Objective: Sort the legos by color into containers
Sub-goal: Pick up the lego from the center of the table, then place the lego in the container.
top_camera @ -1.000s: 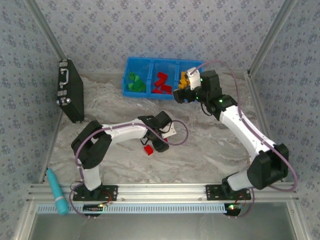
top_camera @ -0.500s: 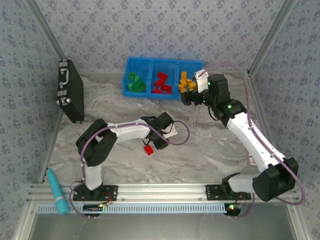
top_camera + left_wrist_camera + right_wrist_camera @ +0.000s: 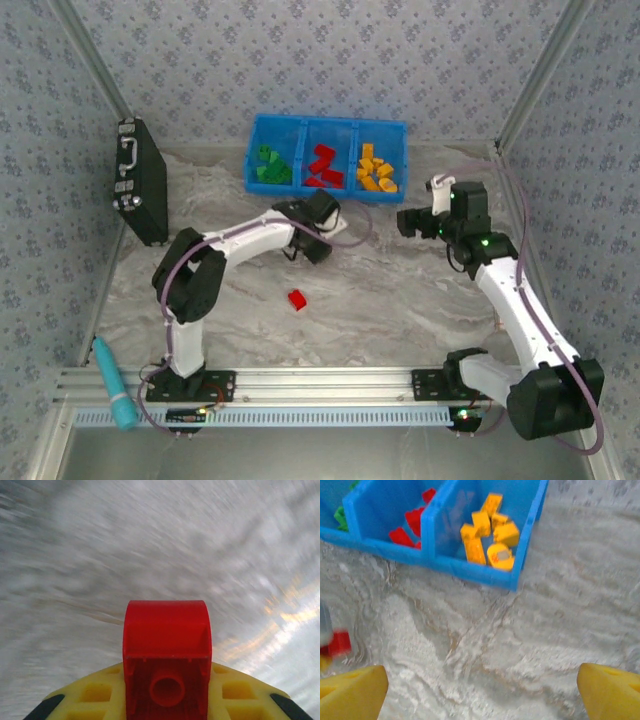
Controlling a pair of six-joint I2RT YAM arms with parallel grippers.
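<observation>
Patterned grey-blue walls (image 3: 300, 60) close in a pale marbled table (image 3: 420, 300), with an aluminium rail (image 3: 330, 385) along its near edge where both arms are bolted.

From the left base, the left arm reaches up and across to the middle of the table. The left gripper (image 3: 310, 243) hangs a little short of the bin's front wall. In the left wrist view its yellow fingers (image 3: 100, 692) are clamped on a red brick (image 3: 167, 650), whose hollow underside faces the camera over blurred table.

The right arm stretches up the right side, and the right gripper (image 3: 408, 220) hovers over bare table, near the bin's right front corner. Its jaws are spread wide with nothing between them, and the right wrist view looks past them at the bin.

Against the far wall sits the blue bin (image 3: 330, 120), split into three compartments. The left one holds green bricks (image 3: 268, 166), the middle one red bricks (image 3: 322, 166) and the right one yellow bricks (image 3: 487, 535).

A black case (image 3: 140, 180) with a silver handle stands along the left wall, well apart from the bin. A teal tool (image 3: 113, 385) lies across the left end of the rail.

One loose red brick (image 3: 297, 299) lies alone on the table, between the two arms and nearer the left one
</observation>
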